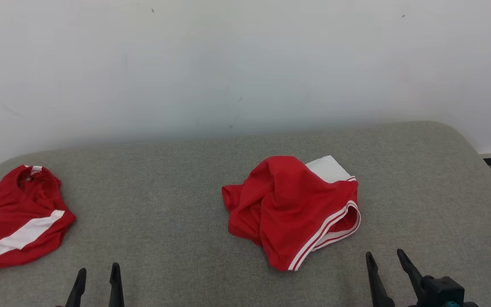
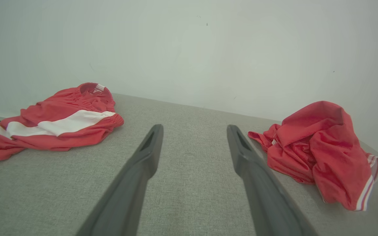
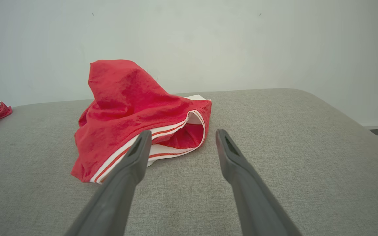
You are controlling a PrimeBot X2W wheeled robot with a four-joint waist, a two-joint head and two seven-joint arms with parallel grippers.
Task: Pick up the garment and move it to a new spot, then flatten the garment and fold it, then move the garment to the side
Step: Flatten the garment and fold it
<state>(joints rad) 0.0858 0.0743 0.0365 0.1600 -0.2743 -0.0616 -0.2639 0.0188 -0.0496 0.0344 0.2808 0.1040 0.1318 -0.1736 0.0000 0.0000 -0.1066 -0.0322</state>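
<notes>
Garment of red cloth with white striped trim is lying in a crumpled heap on a grey padded bench, a little right of the middle, with one white panel peeking out at its far edge and a striped opening gaping toward the robot. The right claw is hovering near the heap's near right corner, its two dark fingers spread wide and gripping nothing. From that wrist's camera one finger is lining up with the striped hem, which looks like the handiest edge to pinch. The left claw is sitting low at the near left of the bench, well apart from the heap, fingers likewise spread and empty, pointing at bare fabric between the two pieces of clothing. A second garment, also red with a broad white band, is lying at the left edge, looking roughly gathered rather than neatly folded. It seems to be parked out of the way, so the middle heap is probably the one to handle. A plain white wall is rising behind the bench. The task appears to be at its very start: nothing is lifted, flattened or folded, and both claws are likely standing ready so that the nearer right one can be reaching in first.
</notes>
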